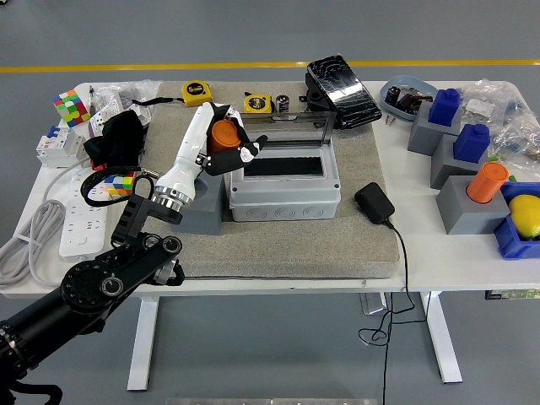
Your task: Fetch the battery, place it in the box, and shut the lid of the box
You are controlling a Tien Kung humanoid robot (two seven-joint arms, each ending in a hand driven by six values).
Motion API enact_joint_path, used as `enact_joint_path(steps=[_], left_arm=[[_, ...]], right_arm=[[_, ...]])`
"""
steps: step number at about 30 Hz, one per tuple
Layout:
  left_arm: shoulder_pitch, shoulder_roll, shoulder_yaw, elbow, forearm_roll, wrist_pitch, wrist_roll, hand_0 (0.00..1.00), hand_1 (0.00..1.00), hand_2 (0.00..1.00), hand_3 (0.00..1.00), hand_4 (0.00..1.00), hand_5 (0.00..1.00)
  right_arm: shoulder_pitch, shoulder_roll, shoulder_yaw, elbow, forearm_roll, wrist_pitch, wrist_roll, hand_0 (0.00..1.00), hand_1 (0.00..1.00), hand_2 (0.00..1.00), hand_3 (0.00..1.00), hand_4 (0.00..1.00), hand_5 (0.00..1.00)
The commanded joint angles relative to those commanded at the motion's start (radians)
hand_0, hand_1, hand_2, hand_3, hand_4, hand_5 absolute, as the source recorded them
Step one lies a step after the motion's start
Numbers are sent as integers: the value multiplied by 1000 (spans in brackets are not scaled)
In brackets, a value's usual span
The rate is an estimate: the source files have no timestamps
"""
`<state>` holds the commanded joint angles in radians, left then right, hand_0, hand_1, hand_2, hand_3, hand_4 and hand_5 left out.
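My left hand (226, 142) is shut on an orange cylindrical battery (224, 134) and holds it in the air, just left of the grey box (285, 196). The box sits on the beige mat with its clear lid (283, 128) standing open at the back and its dark inside (283, 168) exposed. The grey holder (205, 208) that the battery stood in is below my forearm, against the box's left side. My right hand is out of view.
Two yellow tape measures (197, 92) lie behind the box. A black adapter (373, 203) with its cable lies right of the box. Grey holders with blue and orange batteries (487, 181) stand at the right. A power strip (80, 221) and cubes lie at the left.
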<state>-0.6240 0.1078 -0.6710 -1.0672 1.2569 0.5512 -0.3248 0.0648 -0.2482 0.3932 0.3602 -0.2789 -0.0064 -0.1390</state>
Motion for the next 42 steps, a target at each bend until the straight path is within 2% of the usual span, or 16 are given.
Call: enact_joint_path(steps=[3,8,11,16,20,21,26,27,38,39,42], left_arm=[[-46,-2,62,-3,117,8,105,99,74,142,190,748,2],[-142,-30,183,46,316,-11,282,99,74,142,190,748,2],[-187,-51,237,77,371,-28,358,102,73,143,191,751,2],[-235,-86,289,138,385,-53,447,108,88,156,196,765,2],[-260,-106,319,174,362,-56,472,108,88,156,196,765,2],[-264,-108,323,182,359,-57,476,133,112,175,204,798,2],[-267,-108,334,208,340,-54,480,133,112,175,204,798,2],[-266,-108,336,211,340,-50,477,240,273,333,379,920,2],[-268,-108,347,236,339,-20,441,249,303,340,396,925,2],[-268,-108,346,235,340,-19,438,366,415,441,517,939,2],[-270,-108,345,235,339,-17,432,366,415,441,517,939,2]], right_arm=[[0,-1,-2,0,2,0,0,703,726,719,704,998,698],[4,-2,0,1,0,0,0,703,726,719,704,998,698],[5,-2,-3,0,2,0,0,704,726,719,704,998,699],[7,-4,-8,0,4,0,-1,703,726,719,703,998,699],[8,-6,-13,-1,6,0,-1,703,726,719,703,998,699],[9,-6,-13,-1,6,0,-1,703,726,719,704,998,698],[11,-5,-10,0,5,-1,0,703,726,719,704,998,698],[11,-5,-10,0,5,-1,0,703,726,719,704,998,698],[13,-8,-14,0,7,0,0,704,726,719,705,998,698],[13,-8,-14,0,6,0,0,703,726,719,705,998,699],[14,-8,-15,0,6,0,0,703,726,719,705,998,699]])
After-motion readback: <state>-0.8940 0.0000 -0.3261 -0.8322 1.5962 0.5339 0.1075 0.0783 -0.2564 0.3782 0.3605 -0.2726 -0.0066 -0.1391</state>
